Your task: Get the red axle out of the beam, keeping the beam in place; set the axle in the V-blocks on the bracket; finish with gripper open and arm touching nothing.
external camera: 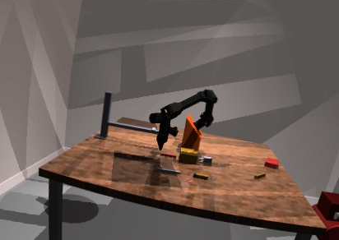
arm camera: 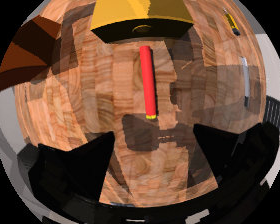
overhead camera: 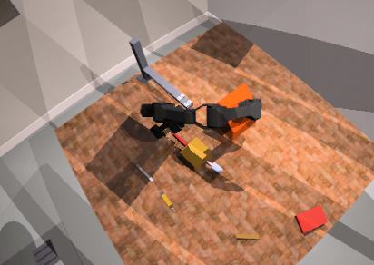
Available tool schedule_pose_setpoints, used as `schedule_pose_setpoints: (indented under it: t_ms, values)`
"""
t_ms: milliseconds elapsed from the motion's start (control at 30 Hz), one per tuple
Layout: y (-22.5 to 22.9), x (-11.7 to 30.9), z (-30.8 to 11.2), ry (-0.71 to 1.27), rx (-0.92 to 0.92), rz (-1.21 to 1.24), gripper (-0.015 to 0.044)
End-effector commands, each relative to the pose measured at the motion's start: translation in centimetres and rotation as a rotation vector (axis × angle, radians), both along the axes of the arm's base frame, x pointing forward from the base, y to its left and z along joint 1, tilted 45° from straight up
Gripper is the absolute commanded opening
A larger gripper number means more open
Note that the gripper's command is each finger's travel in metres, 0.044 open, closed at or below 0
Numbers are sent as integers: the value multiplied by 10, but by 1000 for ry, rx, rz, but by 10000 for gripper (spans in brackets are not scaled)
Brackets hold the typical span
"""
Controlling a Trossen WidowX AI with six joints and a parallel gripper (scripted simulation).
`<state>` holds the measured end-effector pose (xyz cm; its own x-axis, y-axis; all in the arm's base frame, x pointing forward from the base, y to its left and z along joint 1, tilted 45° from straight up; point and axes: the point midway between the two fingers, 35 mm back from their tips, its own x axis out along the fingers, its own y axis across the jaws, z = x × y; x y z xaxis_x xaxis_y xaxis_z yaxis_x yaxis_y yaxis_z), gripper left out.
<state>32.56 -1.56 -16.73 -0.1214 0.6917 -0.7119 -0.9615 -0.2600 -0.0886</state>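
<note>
Pincer (overhead camera: 167,132) (external camera: 160,149) (arm camera: 155,132), wide and empty; red axle (overhead camera: 180,139) (external camera: 168,154) (arm camera: 148,82) on the table (overhead camera: 272,165) (external camera: 230,195) (arm camera: 101,95), left of the yellow beam (overhead camera: 195,153) (external camera: 188,156) (arm camera: 141,17).

The worktop (overhead camera: 281,165) (external camera: 230,199) (arm camera: 101,90) loses its lowest corner to the top view's edge. The black jointed arm (overhead camera: 174,115) (external camera: 185,104) partly hides the orange slanted block (overhead camera: 241,94) (external camera: 190,135) (arm camera: 23,55); the wrist view crops the yellow block (overhead camera: 195,153) (external camera: 188,155) (arm camera: 141,15).

In the exterior view, the forearm (overhead camera: 172,113) (external camera: 184,104) slopes from the raised elbow (external camera: 209,95) toward eight o'clock; the parallel-jaw gripper (overhead camera: 167,129) (external camera: 160,148) (arm camera: 155,132) points to six. Its empty fingers stand wide apart, at eight and four o'clock in the wrist view.
</note>
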Motion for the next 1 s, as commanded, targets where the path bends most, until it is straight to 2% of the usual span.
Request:
schedule_pose_setpoints:
  t_ms: [0,167,433,967]
  values:
    - [-7,1,7,-1,-4,7,440]
    - [-13,2,16,-1,-5,7,440]
    - [17,-11,54,0,-2,8,440]
    - [30,-12,40,0,-2,8,440]
